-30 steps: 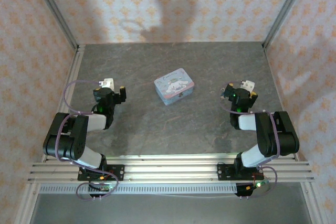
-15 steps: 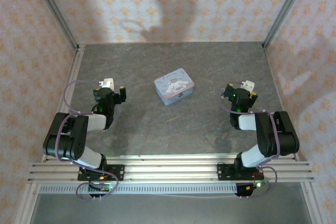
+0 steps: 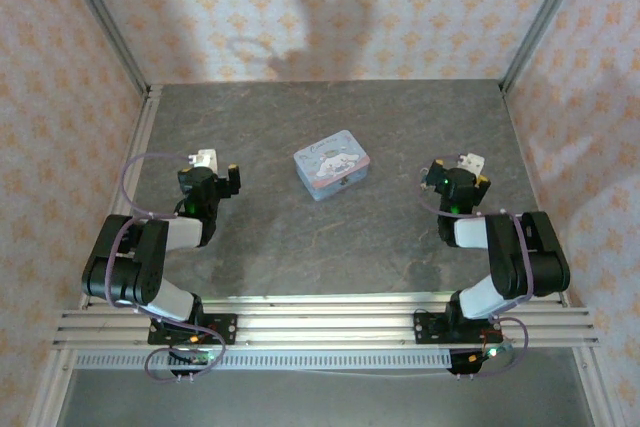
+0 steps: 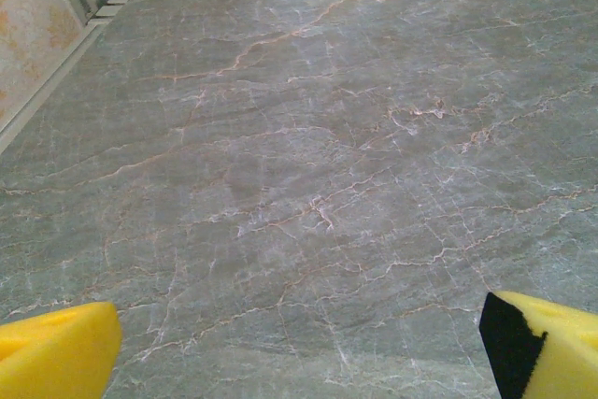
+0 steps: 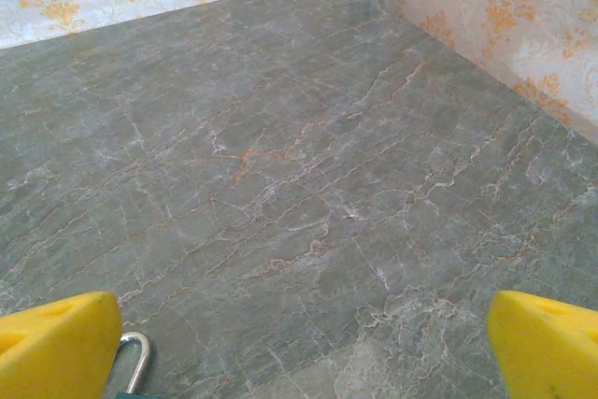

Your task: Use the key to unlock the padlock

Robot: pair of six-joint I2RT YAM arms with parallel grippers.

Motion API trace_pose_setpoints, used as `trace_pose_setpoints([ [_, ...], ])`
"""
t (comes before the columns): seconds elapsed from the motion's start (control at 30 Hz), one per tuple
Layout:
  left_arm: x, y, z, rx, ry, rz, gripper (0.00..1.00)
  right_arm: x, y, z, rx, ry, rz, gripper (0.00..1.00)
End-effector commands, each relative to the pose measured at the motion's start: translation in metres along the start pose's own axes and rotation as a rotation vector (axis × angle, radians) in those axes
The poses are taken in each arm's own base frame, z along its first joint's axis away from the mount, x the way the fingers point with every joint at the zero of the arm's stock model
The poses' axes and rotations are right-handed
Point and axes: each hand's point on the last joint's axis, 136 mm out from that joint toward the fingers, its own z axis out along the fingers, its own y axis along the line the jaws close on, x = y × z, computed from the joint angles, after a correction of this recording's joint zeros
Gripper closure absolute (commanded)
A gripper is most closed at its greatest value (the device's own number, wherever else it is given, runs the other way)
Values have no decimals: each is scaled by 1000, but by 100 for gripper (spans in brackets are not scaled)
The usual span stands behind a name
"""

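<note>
The padlock's silver shackle [image 5: 136, 362] curves up from the bottom edge of the right wrist view, just beside my right gripper's left yellow finger [image 5: 58, 345]; its body is cut off by the frame. My right gripper [image 5: 304, 354] stands open over bare table, nothing between its fingers. In the top view it [image 3: 455, 171] rests at the right of the table. My left gripper [image 4: 299, 362] is open too, with only marbled surface between its yellow fingers; in the top view it [image 3: 216, 173] sits at the left. The key is hidden.
A pale blue cartoon-printed tin [image 3: 333, 164] lies in the middle of the grey marbled table [image 3: 330, 237], between the two folded arms. Patterned walls with metal corner posts [image 3: 110, 27] close off the back and sides.
</note>
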Motion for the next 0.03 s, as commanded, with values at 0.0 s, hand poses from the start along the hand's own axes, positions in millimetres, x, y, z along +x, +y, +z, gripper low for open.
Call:
trace_pose_setpoints([
  [0.0,-6,0,1,-2,-8,-9,0,-1,6,1,-18,2,-13,1],
])
